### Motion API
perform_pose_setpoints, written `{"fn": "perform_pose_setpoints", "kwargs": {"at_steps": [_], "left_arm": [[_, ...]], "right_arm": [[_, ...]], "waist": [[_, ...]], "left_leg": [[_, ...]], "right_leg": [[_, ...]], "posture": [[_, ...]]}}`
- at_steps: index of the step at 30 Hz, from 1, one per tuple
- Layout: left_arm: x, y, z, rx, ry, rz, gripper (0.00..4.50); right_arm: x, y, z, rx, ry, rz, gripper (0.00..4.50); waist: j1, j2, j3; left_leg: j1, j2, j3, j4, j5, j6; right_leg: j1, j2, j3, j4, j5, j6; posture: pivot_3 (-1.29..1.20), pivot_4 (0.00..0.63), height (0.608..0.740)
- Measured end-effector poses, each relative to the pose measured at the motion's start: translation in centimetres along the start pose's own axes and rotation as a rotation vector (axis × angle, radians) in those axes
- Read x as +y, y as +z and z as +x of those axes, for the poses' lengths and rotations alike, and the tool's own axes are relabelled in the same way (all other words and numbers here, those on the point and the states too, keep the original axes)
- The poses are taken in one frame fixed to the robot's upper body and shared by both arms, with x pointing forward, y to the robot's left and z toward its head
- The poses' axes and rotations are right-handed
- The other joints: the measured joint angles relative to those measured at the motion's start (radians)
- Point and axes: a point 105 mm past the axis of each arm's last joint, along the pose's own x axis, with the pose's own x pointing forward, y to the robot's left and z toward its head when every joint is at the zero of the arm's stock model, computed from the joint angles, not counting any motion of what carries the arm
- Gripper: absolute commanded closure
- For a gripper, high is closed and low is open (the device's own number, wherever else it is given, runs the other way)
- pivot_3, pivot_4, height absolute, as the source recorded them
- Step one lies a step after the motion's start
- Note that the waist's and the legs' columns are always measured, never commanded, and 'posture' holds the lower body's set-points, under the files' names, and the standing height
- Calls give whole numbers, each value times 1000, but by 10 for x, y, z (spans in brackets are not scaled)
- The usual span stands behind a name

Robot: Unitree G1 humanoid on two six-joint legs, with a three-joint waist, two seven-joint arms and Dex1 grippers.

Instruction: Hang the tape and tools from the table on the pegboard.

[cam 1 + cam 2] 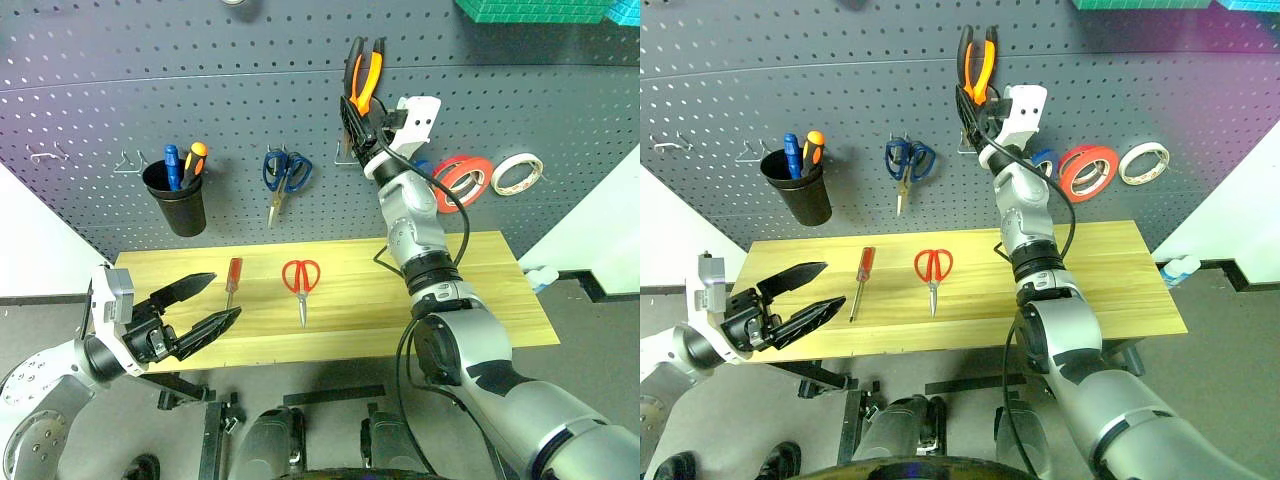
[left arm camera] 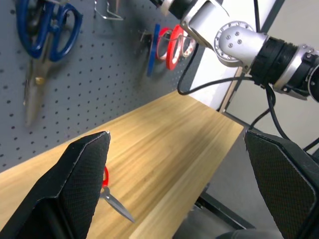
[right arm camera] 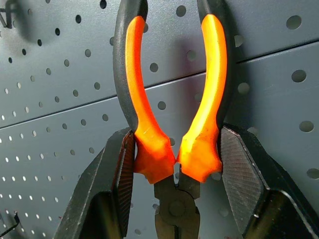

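My right gripper is raised against the dark grey pegboard and is shut on the orange-and-black pliers, handles pointing up, close to the panel. The bright red tape hangs on the pegboard to the right of that arm. A red-handled screwdriver and the red-handled scissors lie side by side on the wooden table. At the table's front left corner my left gripper stands open and empty, pointing toward the screwdriver.
Blue-handled scissors hang on the board, and a black cup holds blue and orange screwdrivers. A white tape roll hangs right of the red one, a blue roll behind my arm. Bare hooks sit at the left.
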Motion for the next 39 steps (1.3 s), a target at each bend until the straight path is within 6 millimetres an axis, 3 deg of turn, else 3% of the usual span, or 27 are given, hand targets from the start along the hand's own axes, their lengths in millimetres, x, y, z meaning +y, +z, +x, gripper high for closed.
{"fn": "perform_pose_setpoints", "kwargs": {"at_steps": [18,25,38,39], "left_arm": [[-11,3,-3,16,-10,-28,0],[-10,3,-8,23,7,-35,0],[-11,2,-9,26,2,-41,0],[-12,2,-9,27,1,-41,0]], "right_arm": [[-5,19,0,-64,-34,-124,2370],[-7,-7,-17,10,-48,-143,2370],[3,-11,-26,22,-31,-205,2370],[2,-15,-29,30,-25,-198,2026]], "waist": [[0,-3,58],[4,-3,77],[3,-3,83],[3,-3,83]], "left_leg": [[0,0,0,-1,0,1],[-2,0,0,-2,-1,1],[-7,0,0,-13,-1,1],[-7,0,0,-14,-1,1]], "right_leg": [[-1,-2,0,-1,-2,-4],[-3,-2,-1,-3,-2,-4],[-6,-1,-2,-15,0,-1],[-6,-1,-2,-16,0,-1]], "posture": [[142,222,740],[143,227,740],[152,224,740],[152,225,740]]}}
